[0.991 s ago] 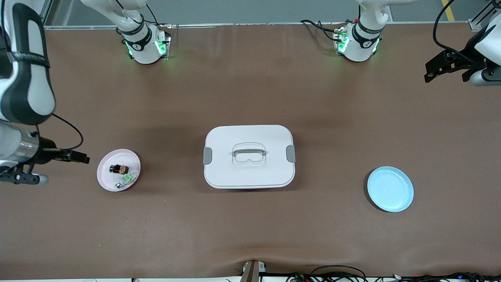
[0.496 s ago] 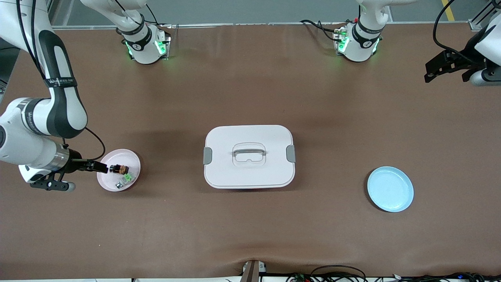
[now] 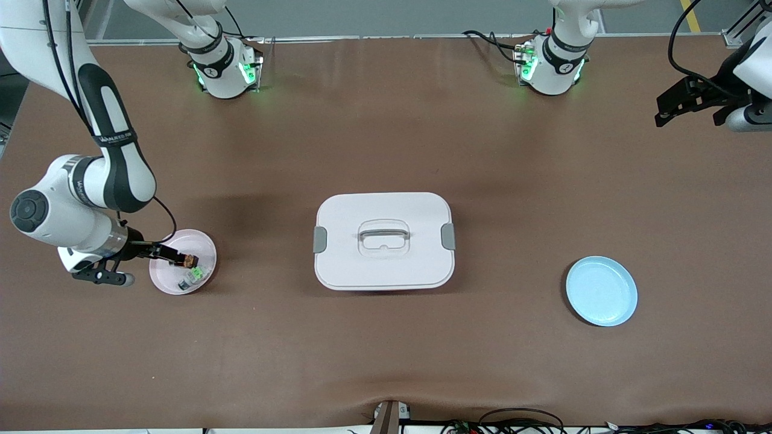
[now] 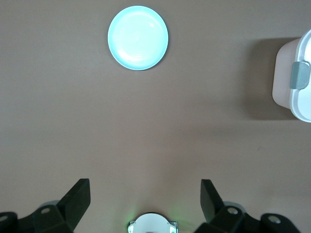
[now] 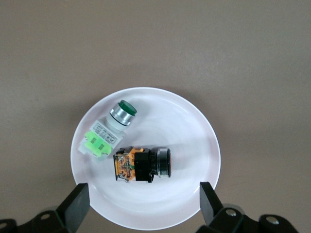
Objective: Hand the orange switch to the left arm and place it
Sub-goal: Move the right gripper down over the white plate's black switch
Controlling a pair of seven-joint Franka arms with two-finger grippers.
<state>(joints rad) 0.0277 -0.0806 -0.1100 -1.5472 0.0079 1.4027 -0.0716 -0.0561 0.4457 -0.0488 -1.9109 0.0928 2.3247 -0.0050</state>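
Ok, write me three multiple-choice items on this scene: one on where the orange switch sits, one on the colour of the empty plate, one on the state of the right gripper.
1. Where is the orange switch?
A. on the pink plate
B. on the box
C. on the bare table

2. What colour is the empty plate toward the left arm's end of the table?
A. red
B. light blue
C. black

3. What is the state of the right gripper?
A. shut on the switch
B. shut on the green switch
C. open, over the pink plate

Answers: 1 A, the right wrist view shows it lying on the plate beside the green switch; 2 B, it shows pale blue in the front view; 3 C, its fingers stand wide apart, touching nothing.
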